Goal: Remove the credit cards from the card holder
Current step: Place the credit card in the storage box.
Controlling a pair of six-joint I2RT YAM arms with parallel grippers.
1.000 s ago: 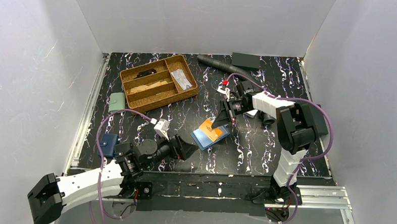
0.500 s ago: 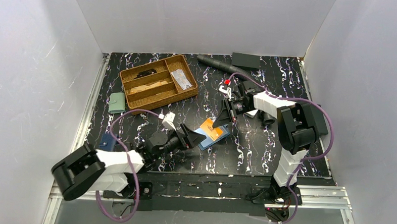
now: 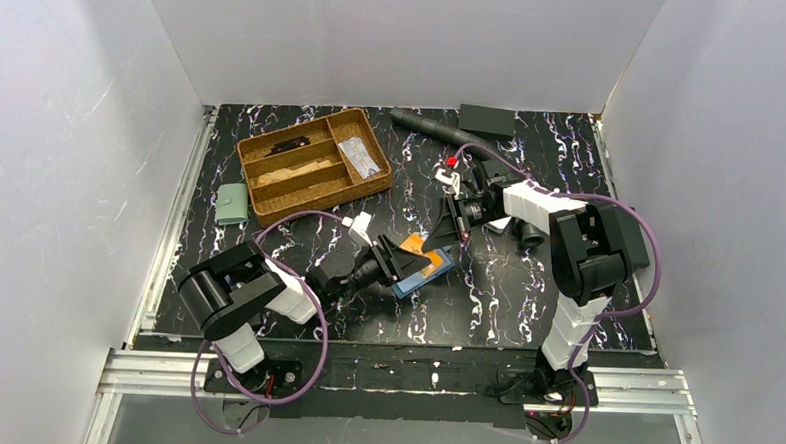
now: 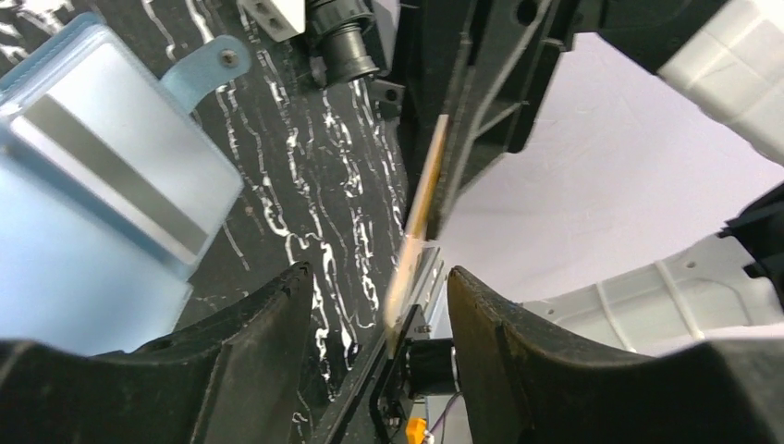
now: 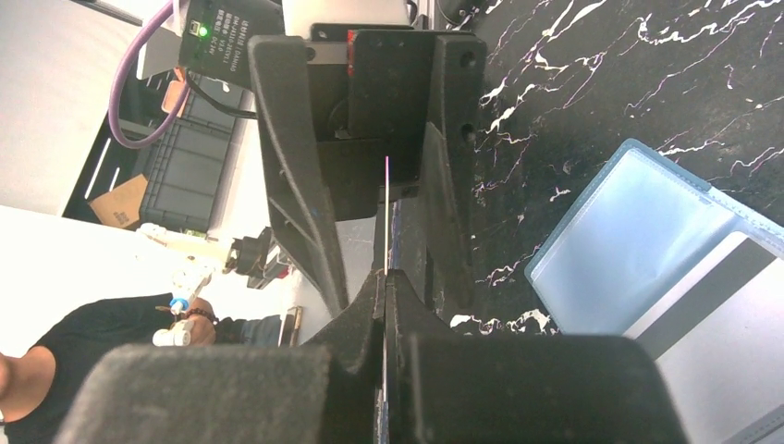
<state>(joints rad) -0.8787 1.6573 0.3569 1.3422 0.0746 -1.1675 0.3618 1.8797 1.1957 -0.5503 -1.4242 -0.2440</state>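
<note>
The teal card holder (image 3: 425,275) lies open mid-table, its light blue inside (image 4: 65,231) facing up. A pale credit card (image 4: 120,176) with a grey stripe lies on it. My right gripper (image 3: 440,236) is shut on an orange credit card (image 3: 416,245) and holds it roughly flat above the holder. That card shows edge-on (image 4: 422,208) in the left wrist view and as a thin line (image 5: 385,208) in the right wrist view. My left gripper (image 4: 379,271) is open, with one finger on each side of the card's free end and a gap on both sides.
A cork tray (image 3: 311,163) with compartments sits at the back left, with a pale green pouch (image 3: 232,203) beside it. A black tube (image 3: 438,127) and a black box (image 3: 487,119) lie at the back. A black cylinder (image 3: 530,236) rests near the right arm.
My left arm has swung right from the near-left corner up to the held card. Its jaws have narrowed around the card's end. The right gripper has kept hold of the card in place.
</note>
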